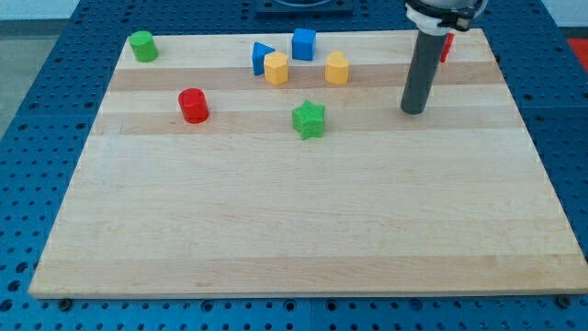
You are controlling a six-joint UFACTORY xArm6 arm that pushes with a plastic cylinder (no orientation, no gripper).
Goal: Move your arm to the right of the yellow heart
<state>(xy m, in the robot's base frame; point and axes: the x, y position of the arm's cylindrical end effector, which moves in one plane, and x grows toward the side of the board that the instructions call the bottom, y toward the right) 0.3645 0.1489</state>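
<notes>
**Bench contents: eight blocks, one rod**

- Yellow heart point(337, 68): upper middle of the wooden bench point(294, 230), toward the view's top.
- My tip point(413, 110): on the bench to the view's right of the yellow heart, a little lower in the view, apart from it and touching no block. No pincer is fitted to the rod, so it has no open or closed state to record.
- Yellow block point(277, 69), shape unclear, possibly hexagonal: near the view's left of the yellow heart, at about the same height.
- Blue cube point(304, 43): between the two yellow pieces and above them.
- Blue triangular block point(262, 57): just beside the yellow block, on its left.
- Green star point(310, 119): below the yellow pair, toward the bench's middle.
- Red cylinder point(193, 106): well to the view's left of the green star.
- Green cylinder point(141, 46): near the top left corner.
- Red block point(446, 46): near the top right edge, mostly hidden behind the rod; shape cannot be told.
</notes>
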